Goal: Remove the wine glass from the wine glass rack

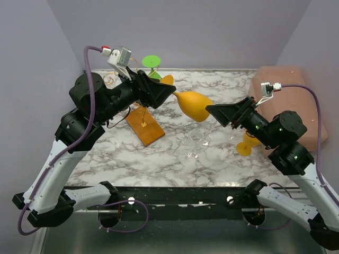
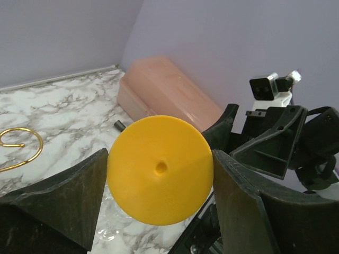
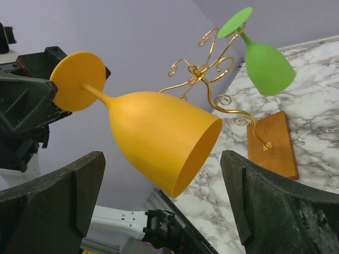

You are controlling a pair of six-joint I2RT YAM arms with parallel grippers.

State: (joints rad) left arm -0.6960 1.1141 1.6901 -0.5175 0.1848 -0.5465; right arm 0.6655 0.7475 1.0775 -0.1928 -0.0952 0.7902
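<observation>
A yellow wine glass (image 1: pixel 193 105) lies level in the air over the middle of the table, away from the rack. My left gripper (image 1: pixel 168 92) is shut on its round foot (image 2: pixel 159 169), one finger against each edge of the disc. The bowl's open mouth (image 3: pixel 204 153) points toward my right gripper (image 1: pixel 212 110), which is open; its fingers (image 3: pixel 259 196) stand wide on either side of the rim without touching it. The wine glass rack (image 3: pixel 204 74), gold wire on an orange-brown wooden base (image 1: pixel 144 126), stands at the back left with a green glass (image 3: pixel 267 66) hanging from it.
Clear glasses (image 1: pixel 198 138) stand on the marble table (image 1: pixel 132 159) below the held glass. Another yellow glass (image 1: pixel 244 145) sits under my right arm. A pink box (image 1: pixel 288 95) fills the back right corner. A gold scroll arm (image 2: pixel 21 143) shows left of my left fingers.
</observation>
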